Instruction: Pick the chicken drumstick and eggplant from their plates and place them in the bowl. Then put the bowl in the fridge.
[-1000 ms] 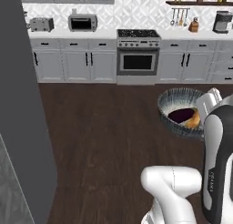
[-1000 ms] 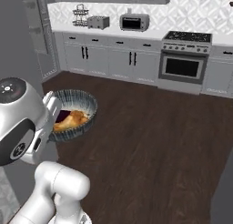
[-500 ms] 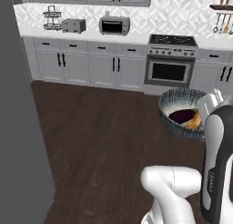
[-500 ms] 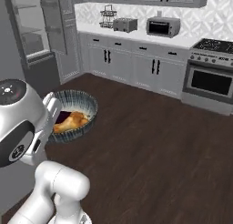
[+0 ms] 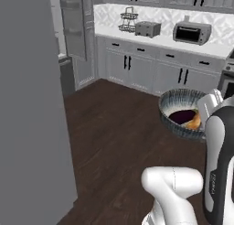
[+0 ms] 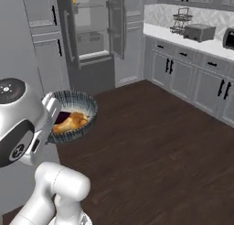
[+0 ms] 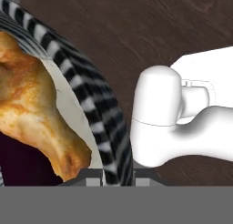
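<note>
**Striped bowl loaded and aloft, fridge ahead**

Grey-blue ribbing marks the bowl (image 6: 72, 116), carried above the dark wood floor (image 6: 155, 146) with both foods inside: the drumstick (image 6: 68, 122) lies golden at the centre, the eggplant (image 5: 182, 115) dark beside it. The filling looks done; what is left is getting the bowl onto a shelf.

In the right base view the fridge (image 6: 91, 36) stands open at 12 o'clock, door (image 6: 116, 23) swung wide, pale shelves showing, well apart from the bowl.

The arm is folded close to the base, forearm upright, the hand level at the bowl's near edge. In the hand view the rim (image 7: 113, 141) runs down between the fingertips, so the gripper (image 7: 111, 180) appears clenched on it, bowl held roughly level.
</note>
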Robot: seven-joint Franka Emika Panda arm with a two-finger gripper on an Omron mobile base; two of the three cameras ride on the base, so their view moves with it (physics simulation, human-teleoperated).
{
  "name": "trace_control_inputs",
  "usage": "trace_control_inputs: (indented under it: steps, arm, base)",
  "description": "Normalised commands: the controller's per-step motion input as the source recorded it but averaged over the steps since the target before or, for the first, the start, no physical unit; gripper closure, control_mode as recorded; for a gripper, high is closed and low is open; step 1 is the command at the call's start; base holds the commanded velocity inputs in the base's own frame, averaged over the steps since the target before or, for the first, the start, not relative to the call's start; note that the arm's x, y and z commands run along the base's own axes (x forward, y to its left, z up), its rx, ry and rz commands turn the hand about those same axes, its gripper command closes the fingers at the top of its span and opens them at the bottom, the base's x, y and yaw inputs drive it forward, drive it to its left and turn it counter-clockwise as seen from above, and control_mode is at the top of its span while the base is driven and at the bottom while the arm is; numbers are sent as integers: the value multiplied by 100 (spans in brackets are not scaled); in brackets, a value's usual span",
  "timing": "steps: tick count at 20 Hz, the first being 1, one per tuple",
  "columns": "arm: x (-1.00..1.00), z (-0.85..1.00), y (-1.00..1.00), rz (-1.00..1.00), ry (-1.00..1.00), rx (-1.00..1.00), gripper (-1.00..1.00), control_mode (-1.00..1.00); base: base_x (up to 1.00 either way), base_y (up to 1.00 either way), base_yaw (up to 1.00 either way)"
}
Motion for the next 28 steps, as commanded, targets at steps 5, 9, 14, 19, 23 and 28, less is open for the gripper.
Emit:
trace_control_inputs:
  steps: [5,9,14,19,23,28]
  arm:
    - [0,0,0,0,0,0,100,100]
    - [0,0,0,0,0,0,100,100]
    - [0,0,0,0,0,0,100,100]
    - [0,0,0,0,0,0,100,100]
    - [0,0,0,0,0,0,100,100]
    - [0,0,0,0,0,0,100,100]
  base:
    - [100,-77,60]
    - [92,-85,58]
    - [45,-100,37]
    - [51,-100,32]
    - [91,-100,47]
    - [84,-91,25]
